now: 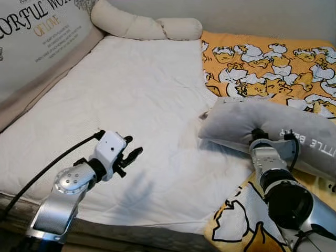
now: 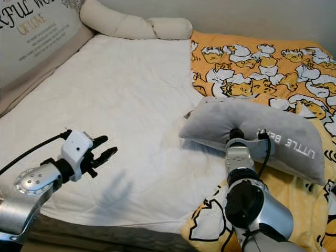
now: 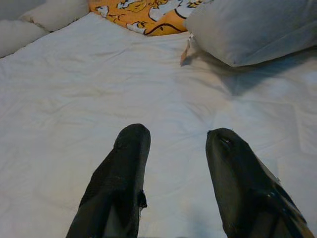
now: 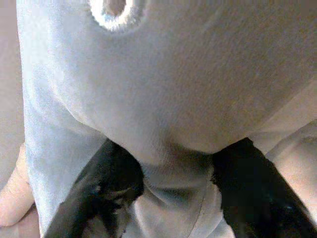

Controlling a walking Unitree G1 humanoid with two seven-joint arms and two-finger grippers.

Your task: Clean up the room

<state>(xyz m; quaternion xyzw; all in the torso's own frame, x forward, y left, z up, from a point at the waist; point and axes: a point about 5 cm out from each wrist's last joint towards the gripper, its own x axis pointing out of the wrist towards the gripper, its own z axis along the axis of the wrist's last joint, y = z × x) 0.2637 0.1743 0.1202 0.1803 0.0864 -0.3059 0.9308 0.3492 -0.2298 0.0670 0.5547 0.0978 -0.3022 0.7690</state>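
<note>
Here your right claw point(image 4: 168, 193) pinches the grey pillow point(image 1: 273, 126), lettered, its far end cut off lower right; left claw point(image 3: 173, 148) gapes wide over the bed point(image 1: 147, 94).

Grey pillow point(image 2: 262, 126) has white lettering. At 1 o'clock, the orange blanket point(image 1: 273, 58) is covered in white-and-yellow cartoon ducks. Mattress cover point(image 1: 142, 105) is plain white, bolster point(image 1: 142, 23) at 12 is cream, gripper fingers point(image 3: 124, 173) black.
</note>
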